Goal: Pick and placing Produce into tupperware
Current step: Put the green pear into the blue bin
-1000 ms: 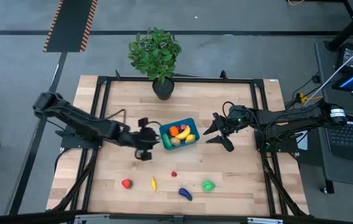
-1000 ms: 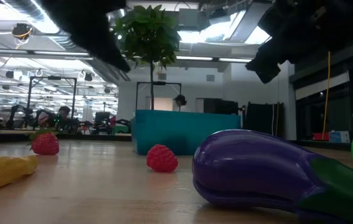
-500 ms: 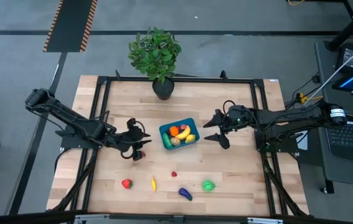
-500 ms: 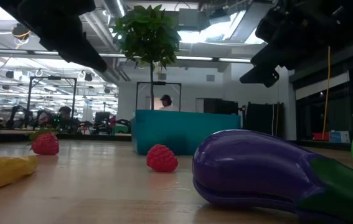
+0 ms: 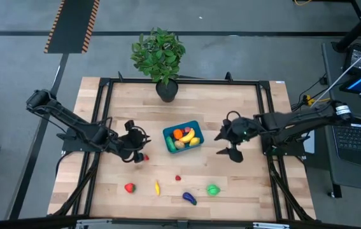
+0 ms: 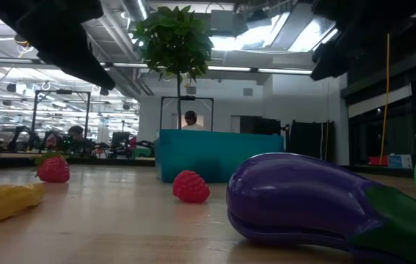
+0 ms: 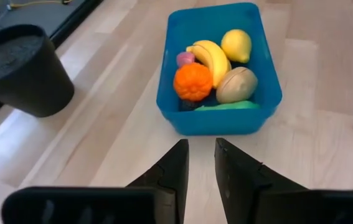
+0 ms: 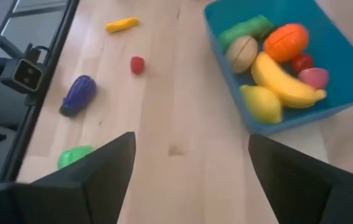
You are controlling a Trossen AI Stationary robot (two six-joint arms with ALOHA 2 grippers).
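The teal tupperware (image 5: 168,135) stands mid-table and holds an orange (image 7: 192,82), a banana (image 7: 210,57), a lemon (image 7: 236,45) and other produce. A strawberry (image 5: 129,187), a yellow piece (image 5: 156,187), a raspberry (image 5: 178,178), a purple eggplant (image 5: 189,198) and a green piece (image 5: 212,189) lie loose near the front edge. My left gripper (image 5: 135,150) hovers left of the tupperware, its fingers (image 7: 177,163) a narrow gap apart over bare wood. My right gripper (image 5: 227,145) hovers right of the tupperware, wide open with nothing between its fingers.
A leafy potted plant (image 5: 160,57) in a dark pot (image 7: 23,74) stands at the table's far side behind the tupperware. A black frame (image 5: 104,114) runs around the tabletop. Bare wood lies between the tupperware and the loose produce.
My left gripper has drawn back from the tupperware toward the table's left edge, and its fingers have come closer together. My right gripper has pulled a little away from the tupperware toward the near right. The produce has stayed where it was.
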